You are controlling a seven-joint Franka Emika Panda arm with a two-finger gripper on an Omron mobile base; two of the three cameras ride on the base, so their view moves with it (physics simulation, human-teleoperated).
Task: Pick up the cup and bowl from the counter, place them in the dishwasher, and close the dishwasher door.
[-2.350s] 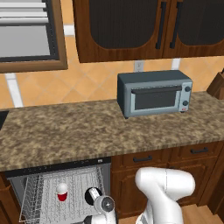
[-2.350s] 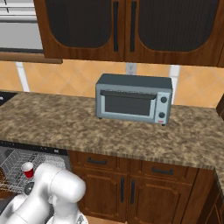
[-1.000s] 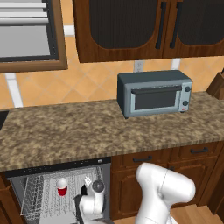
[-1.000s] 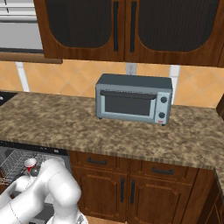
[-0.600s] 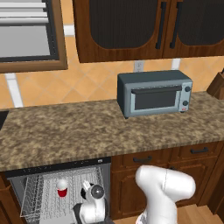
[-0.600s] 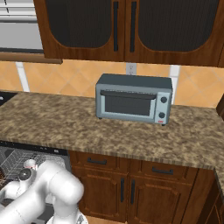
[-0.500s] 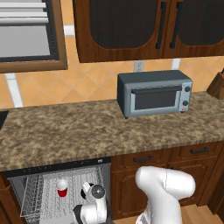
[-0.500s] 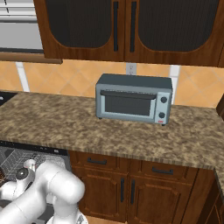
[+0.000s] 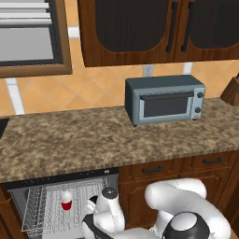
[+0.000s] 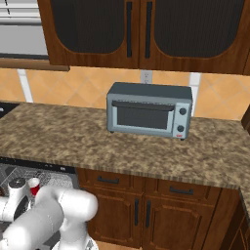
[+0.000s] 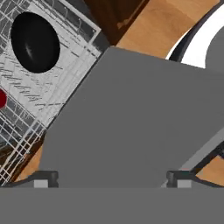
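Pincer (image 11: 113, 181) is seen fully spread in the hand view: the two dark tips sit wide apart at the bottom, nothing between them, nothing gripped.

Directly ahead of the tips, the flat grey dishwasher door (image 11: 131, 122) is laid open, its inner face taking up the middle of that view. Pincer is over the door, clear of the rack.

White wire rack (image 11: 52, 83) is seen beyond the door, up and to the left of the tips. The bowl (image 11: 35, 42) is seated in the rack, far upper left from the tips, well apart from them. The cup (image 11: 2, 99) is caught at the left edge as a red sliver, in the rack, below the bowl in that view and apart from it.

From the left base view, the cup (image 9: 66, 201) is standing upright in the rack of the dishwasher (image 9: 60, 179), with the white wrist (image 9: 108, 210) just to its right, near but not touching. From the right base view the cup (image 10: 33, 186) is partly hidden behind the arm.

The counter (image 9: 93, 140) is above the arm; a toaster oven (image 9: 164, 99) is set on it, well apart and to the right.
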